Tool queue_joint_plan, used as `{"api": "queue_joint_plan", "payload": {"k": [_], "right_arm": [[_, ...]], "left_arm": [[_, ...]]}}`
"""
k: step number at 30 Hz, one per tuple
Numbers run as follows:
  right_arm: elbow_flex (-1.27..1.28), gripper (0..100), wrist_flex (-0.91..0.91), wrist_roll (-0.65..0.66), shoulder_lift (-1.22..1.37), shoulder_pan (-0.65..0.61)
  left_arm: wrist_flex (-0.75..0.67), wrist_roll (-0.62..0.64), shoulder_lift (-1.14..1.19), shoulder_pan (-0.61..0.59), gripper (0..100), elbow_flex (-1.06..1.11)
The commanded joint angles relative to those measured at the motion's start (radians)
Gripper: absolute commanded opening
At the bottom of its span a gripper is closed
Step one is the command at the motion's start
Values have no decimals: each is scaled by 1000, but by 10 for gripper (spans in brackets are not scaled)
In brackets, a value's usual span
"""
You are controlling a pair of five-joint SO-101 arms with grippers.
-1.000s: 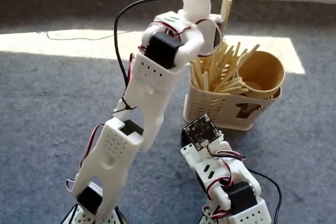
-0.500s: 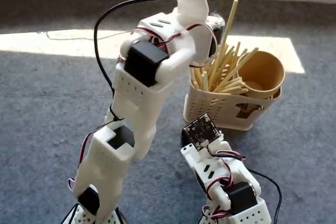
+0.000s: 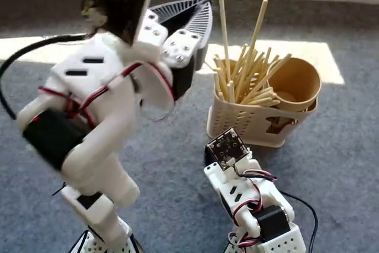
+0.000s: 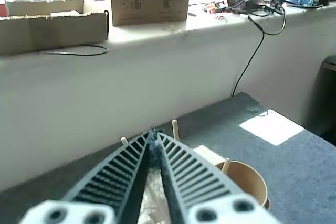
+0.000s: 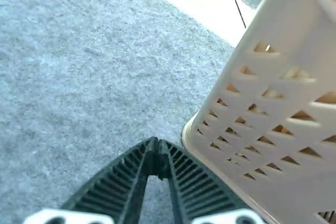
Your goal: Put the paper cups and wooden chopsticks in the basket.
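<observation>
Left gripper (image 3: pixel 204 5) is raised up beside the left end of the basket (image 3: pixel 249 128), fingers pressed together, nothing visible between them. Basket sits on grey carpet (image 3: pixel 71 87). Wooden chopsticks (image 3: pixel 246 81) are bunched in its left part, two standing taller than the rest. Paper cup (image 3: pixel 299 78) lies tilted in its right end. Right gripper (image 5: pixel 153 157) is low over the carpet just beside the basket wall, fingers together. From above it is hidden under its own wrist camera. Can't tell if the cup is one or a stack; basket floor is hidden by sticks. Since a second ago the left arm swung up and back from over the basket, and a second stick now stands tall. Right arm unchanged.
</observation>
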Motion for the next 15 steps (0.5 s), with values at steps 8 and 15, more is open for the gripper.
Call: {"api": "queue_joint_plan", "payload": {"k": [8,15], "right_arm": [[-8,6,-15,9,-10,7],[-8,6,-10,6,-10,7]], "left_arm": [[17,-146,-232,-64,6,4],[15,-155,-509,-91,6,366]]}}
